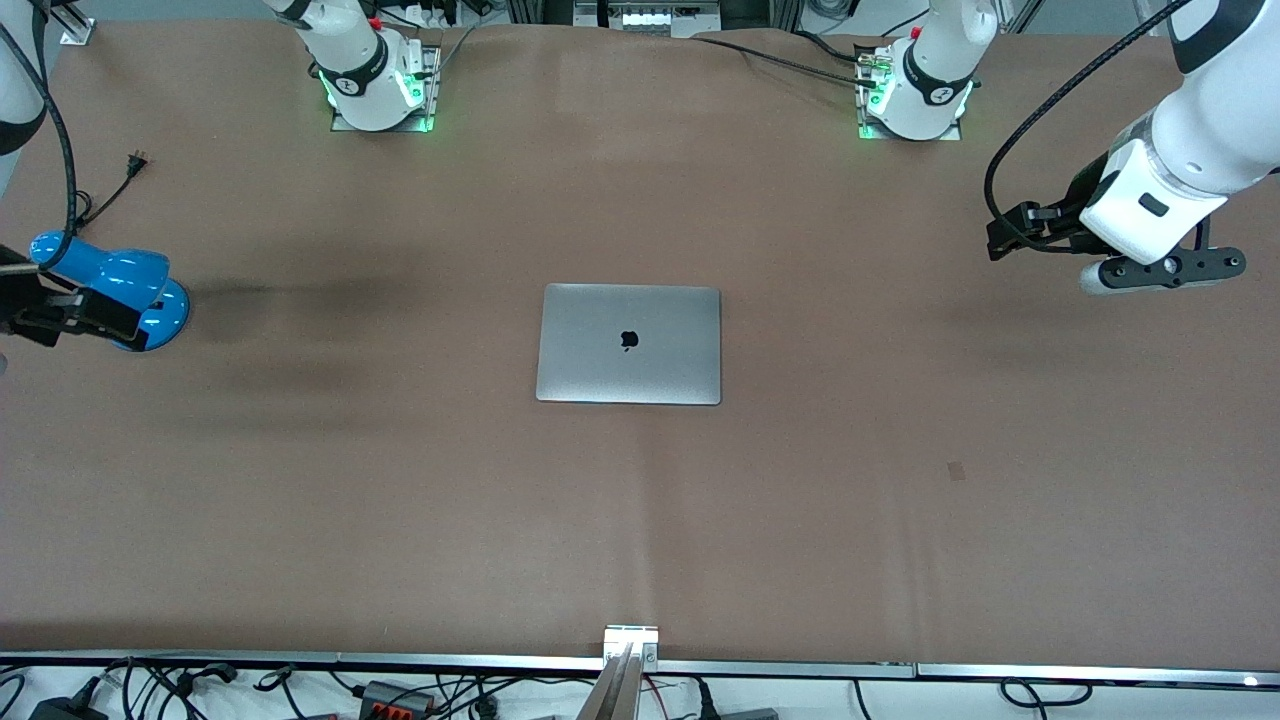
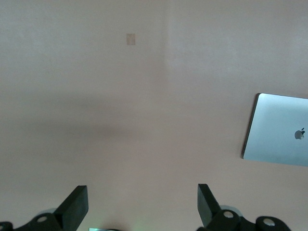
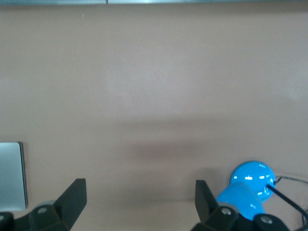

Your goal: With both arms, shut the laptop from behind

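We see the laptop (image 1: 629,344) lying shut and flat at the middle of the brown tabletop (image 1: 900,500), lid up, its black apple logo (image 1: 629,340) showing. Its long axis runs from the right arm's end of the tabletop toward the left arm's end, and its short edges run between the bases and the front camera. The logo reads upside down in the front view, with its stem toward the front camera.

Our left gripper (image 2: 142,204) hangs in the air over the left arm's end of the tabletop, well apart from the laptop. Its fingers (image 2: 74,207) stand wide open with nothing between them, only bare tabletop below.

Our right gripper (image 3: 139,202) hangs over the right arm's end of the tabletop, just above a glossy blue lamp (image 1: 135,290) that stands there with a black cord (image 1: 110,195) trailing toward the bases. Its fingers (image 3: 72,197) are likewise spread wide and hold nothing. In the right wrist view we catch only one edge of the laptop (image 3: 12,175), well away from the fingers.
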`<action>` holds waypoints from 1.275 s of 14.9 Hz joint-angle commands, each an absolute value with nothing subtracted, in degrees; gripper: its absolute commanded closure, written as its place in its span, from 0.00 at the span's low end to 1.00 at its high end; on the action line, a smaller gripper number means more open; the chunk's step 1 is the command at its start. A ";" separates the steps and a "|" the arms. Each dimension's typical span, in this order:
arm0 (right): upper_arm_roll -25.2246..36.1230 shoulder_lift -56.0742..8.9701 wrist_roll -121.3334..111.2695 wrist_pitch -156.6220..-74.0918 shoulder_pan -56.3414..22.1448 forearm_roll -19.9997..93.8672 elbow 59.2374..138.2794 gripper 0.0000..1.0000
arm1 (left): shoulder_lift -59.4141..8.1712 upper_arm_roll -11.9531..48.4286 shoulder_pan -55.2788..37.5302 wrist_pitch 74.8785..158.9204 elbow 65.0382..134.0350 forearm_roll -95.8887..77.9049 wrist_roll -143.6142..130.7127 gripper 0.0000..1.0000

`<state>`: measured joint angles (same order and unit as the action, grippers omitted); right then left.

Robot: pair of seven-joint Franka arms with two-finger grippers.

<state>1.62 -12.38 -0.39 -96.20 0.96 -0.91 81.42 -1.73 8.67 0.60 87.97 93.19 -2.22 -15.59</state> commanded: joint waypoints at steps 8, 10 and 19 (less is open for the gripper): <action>1.58 3.43 -3.78 -99.76 1.32 -1.67 102.04 0.00 | -1.76 8.70 0.61 87.80 92.37 -0.79 -16.43 0.00; 1.58 3.95 -4.22 -99.58 1.41 -1.67 101.95 0.00 | -1.76 8.70 0.62 87.80 92.37 -0.79 -16.35 0.00; 1.32 4.83 -3.52 -97.38 1.23 -1.32 101.95 0.00 | -1.76 8.61 0.62 87.80 92.37 -0.88 -16.17 0.00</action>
<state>1.63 3.01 -2.86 -97.64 0.97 -0.97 100.38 -1.73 8.48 0.79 87.97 93.17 -2.22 -15.59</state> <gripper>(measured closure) 0.000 0.000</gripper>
